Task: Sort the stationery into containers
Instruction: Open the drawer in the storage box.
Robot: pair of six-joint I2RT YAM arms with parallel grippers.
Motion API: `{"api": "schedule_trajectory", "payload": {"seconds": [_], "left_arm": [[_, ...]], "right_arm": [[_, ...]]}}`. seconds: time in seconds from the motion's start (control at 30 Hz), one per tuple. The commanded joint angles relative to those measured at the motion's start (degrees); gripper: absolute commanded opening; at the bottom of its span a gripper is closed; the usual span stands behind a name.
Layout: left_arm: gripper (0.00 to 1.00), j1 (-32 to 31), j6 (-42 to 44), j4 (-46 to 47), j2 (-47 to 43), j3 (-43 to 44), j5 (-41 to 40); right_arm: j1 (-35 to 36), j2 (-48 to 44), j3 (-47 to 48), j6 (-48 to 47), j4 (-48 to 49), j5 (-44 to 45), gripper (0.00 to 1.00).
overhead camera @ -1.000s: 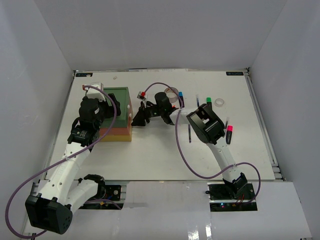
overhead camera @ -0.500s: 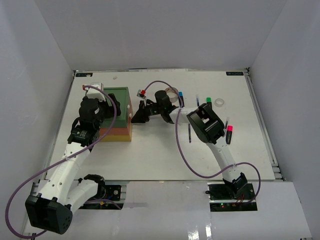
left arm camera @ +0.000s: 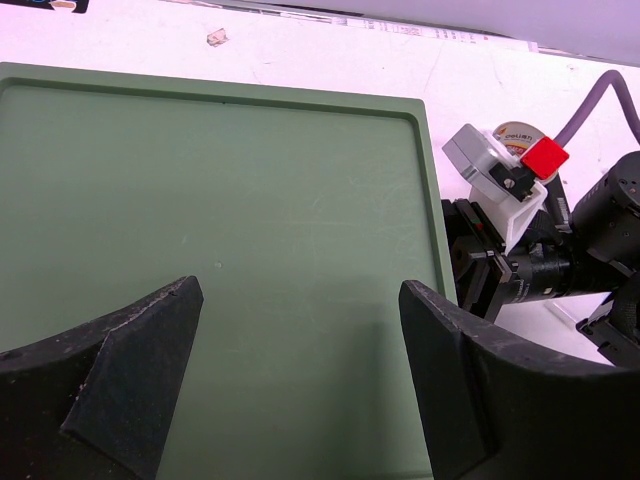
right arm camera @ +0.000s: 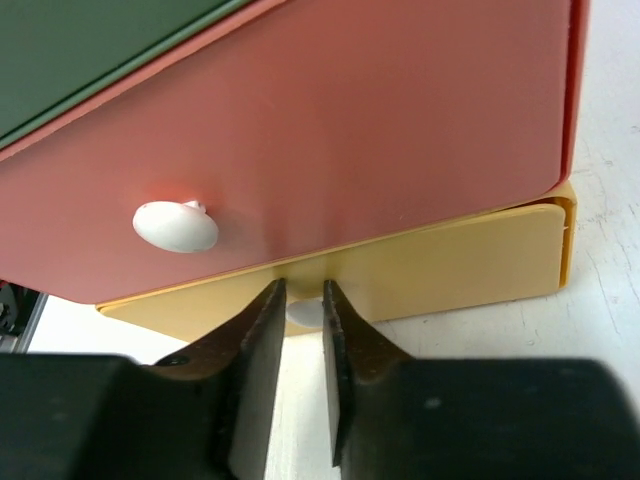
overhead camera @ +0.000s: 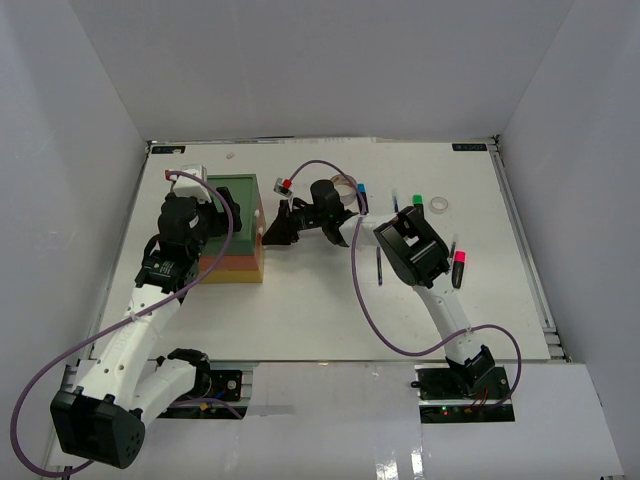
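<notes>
Right jaws have closed on yellow drawer's (right arm camera: pixel 450 265) knob (right arm camera: pixel 305 313); tape roll's (left arm camera: pixel 520 134) label partly readable.

White arms (overhead camera: pixel 125 345), black joints (overhead camera: pixel 183 225), purple cables (overhead camera: pixel 356 285).

I record the drawer stack (overhead camera: pixel 245 200): green tier (left arm camera: pixel 220 250), red-orange tier (right arm camera: pixel 380 130), yellow tier (right arm camera: pixel 450 265); upper knob (right arm camera: pixel 176 226) and lower knob (right arm camera: pixel 305 312) both white. Right fingers (right arm camera: pixel 250 345) black. Counter (overhead camera: pixel 300 310) plain white.
</notes>
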Motion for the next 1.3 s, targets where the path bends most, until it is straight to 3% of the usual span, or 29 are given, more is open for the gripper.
{"api": "schedule_trajectory", "payload": {"seconds": [0.0,0.1,1.27], "left_arm": [[0.90,-0.1,0.1,-0.7,-0.1,-0.9,0.9],[0.90,-0.1,0.1,-0.7,-0.1,-1.0,0.9],[0.90,-0.1,0.1,-0.8,0.2,-0.9,1.2]], "right_arm": [[0.7,-0.5,-0.5,-1.2,0.4,-1.9,0.29],[0.7,0.2,0.5,-1.2,-0.6,-3.0,0.35],[1.1,2.4,1.9,-1.3,-2.2,-3.6,0.40]]}}
